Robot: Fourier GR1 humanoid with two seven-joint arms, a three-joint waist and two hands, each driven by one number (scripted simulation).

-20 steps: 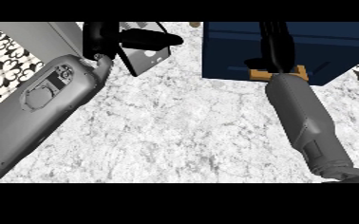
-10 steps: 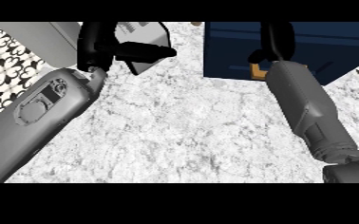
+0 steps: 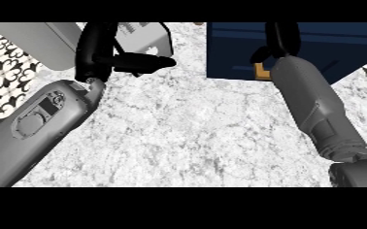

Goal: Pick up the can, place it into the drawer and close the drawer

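Counter (image 3: 193,136): pale marbled stone, filling the middle of the head view.

Drawer (image 3: 237,48): dark blue, open box at one o'clock, reaching the upper edge of the view.

Drawer handle: only a small yellow-orange sliver shows at the drawer's lower rim, just beside the right wrist; the rest is hidden by hand and forearm. The can is not in clear view, so whether it sits inside the drawer or above it cannot be told.

Right hand (image 3: 281,39): black, at one o'clock, over the drawer. Fingers curve down about the spot where the handle shows; the hold itself is hidden, so I cannot tell if they grasp it.

Left hand (image 3: 108,53): black, at eleven o'clock, thumb jutting rightward, fingers straight and relaxed, holding nothing.

Grey appliance (image 3: 147,35): at twelve o'clock, partly behind the left hand.

Patterned cloth (image 3: 14,75): black-and-white, at nine o'clock on the edge.
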